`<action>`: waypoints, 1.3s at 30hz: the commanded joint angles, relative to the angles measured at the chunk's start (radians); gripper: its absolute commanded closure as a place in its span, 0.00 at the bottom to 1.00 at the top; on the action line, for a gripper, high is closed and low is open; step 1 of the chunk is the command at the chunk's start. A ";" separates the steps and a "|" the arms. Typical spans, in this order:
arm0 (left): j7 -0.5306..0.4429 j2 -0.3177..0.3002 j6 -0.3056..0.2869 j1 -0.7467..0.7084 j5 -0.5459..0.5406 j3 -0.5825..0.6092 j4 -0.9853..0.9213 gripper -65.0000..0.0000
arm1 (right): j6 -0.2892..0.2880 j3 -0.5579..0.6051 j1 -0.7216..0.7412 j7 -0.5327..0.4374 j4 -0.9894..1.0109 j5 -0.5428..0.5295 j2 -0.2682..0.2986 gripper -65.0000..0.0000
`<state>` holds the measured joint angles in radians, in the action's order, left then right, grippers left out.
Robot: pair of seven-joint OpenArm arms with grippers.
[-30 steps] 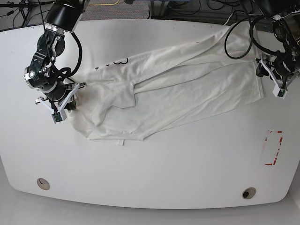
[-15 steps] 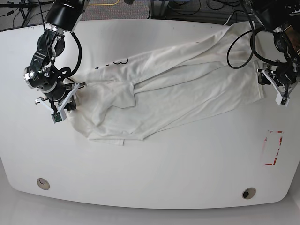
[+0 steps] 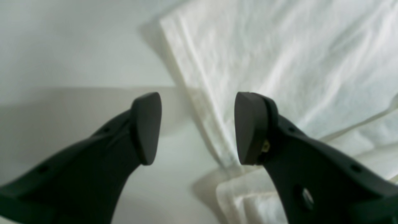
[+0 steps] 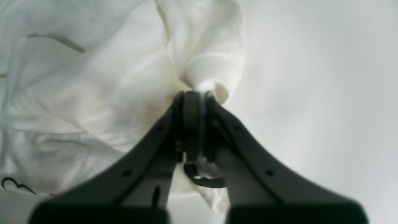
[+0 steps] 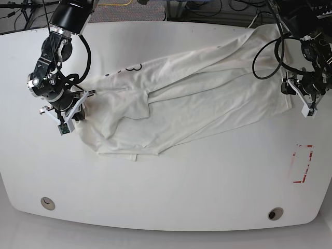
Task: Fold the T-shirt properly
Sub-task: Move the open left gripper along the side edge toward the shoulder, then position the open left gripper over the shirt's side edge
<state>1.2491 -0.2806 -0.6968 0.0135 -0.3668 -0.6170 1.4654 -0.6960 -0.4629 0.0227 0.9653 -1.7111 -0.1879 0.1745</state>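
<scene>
The white T-shirt [image 5: 207,98] lies crumpled in a long diagonal band from the table's left to its far right; a bit of black-outlined print [image 5: 132,68] shows near its upper left. At the shirt's left end, my right gripper [image 5: 70,111] is shut on a bunched fold of the cloth [image 4: 202,71], with the gripper [image 4: 196,96] pinching it tight. At the shirt's right edge, my left gripper [image 5: 305,104] stands open. In the left wrist view the gripper [image 3: 197,127] hovers over the shirt's hem [image 3: 199,102], with the cloth [image 3: 279,62] spreading to the right.
The white table [image 5: 181,187] has a red rectangular marking [image 5: 302,163] at the front right and two round holes [image 5: 47,203] [image 5: 275,213] near the front edge. Black cables [image 5: 267,52] loop over the shirt's far right corner.
My left arm has shifted slightly toward the front along the shirt's right edge, and its jaws have widened a little. The right arm and the shirt have not moved.
</scene>
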 commanded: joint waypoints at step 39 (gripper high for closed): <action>0.019 -0.014 -0.001 0.046 0.002 -0.024 -0.140 0.50 | -0.002 -0.001 0.009 -0.025 -0.015 0.000 0.014 0.99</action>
<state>1.2385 -0.2897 -0.6971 0.0479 -0.3767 -0.6472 1.3346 -0.6960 -0.4625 0.0193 0.9623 -1.7092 -0.1856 0.1753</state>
